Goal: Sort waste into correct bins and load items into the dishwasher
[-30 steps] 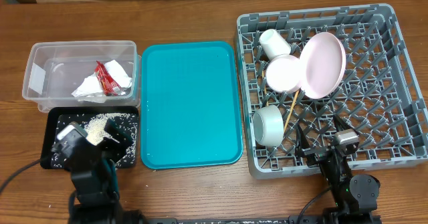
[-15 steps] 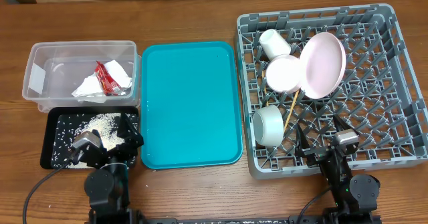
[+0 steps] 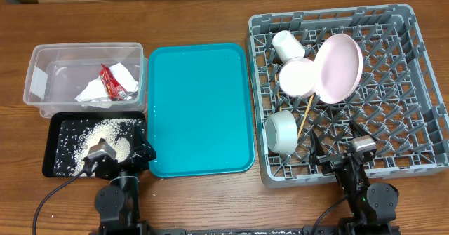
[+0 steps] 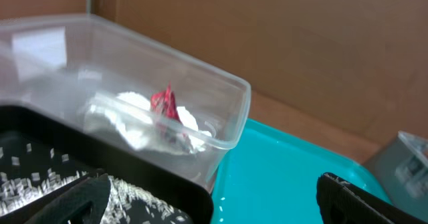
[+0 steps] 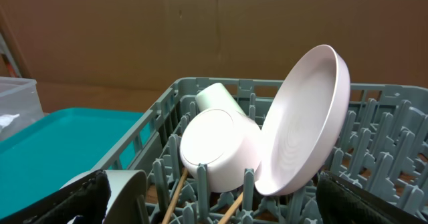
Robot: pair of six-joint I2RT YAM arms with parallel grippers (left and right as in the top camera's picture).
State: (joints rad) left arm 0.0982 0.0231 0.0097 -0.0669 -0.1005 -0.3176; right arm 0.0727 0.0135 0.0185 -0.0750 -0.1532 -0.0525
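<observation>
The clear tub [image 3: 42,59] holds the red wrapper [image 3: 111,81] and white napkin [image 3: 95,90]; both show in the left wrist view [image 4: 165,105]. The black tray [image 3: 52,166] holds rice grains [image 3: 116,133]. The grey dish rack [image 3: 421,88] holds the pink plate [image 3: 339,66], cream cup [image 3: 287,44], two pale bowls [image 3: 297,77] [image 3: 282,132] and chopsticks [image 3: 306,116]. My left gripper [image 3: 119,147] is open and empty well above the black tray's right end. My right gripper [image 3: 344,140] is open and empty at the rack's front edge.
The teal serving tray [image 3: 200,109] lies between the bins and the rack, with a few stray grains on it in the left wrist view [image 4: 281,184]. Brown wooden tabletop [image 3: 210,17] surrounds everything.
My left arm has moved slightly right and down, still well above the black tray's right end. The rice pile is now uncovered. The right arm has not moved.
</observation>
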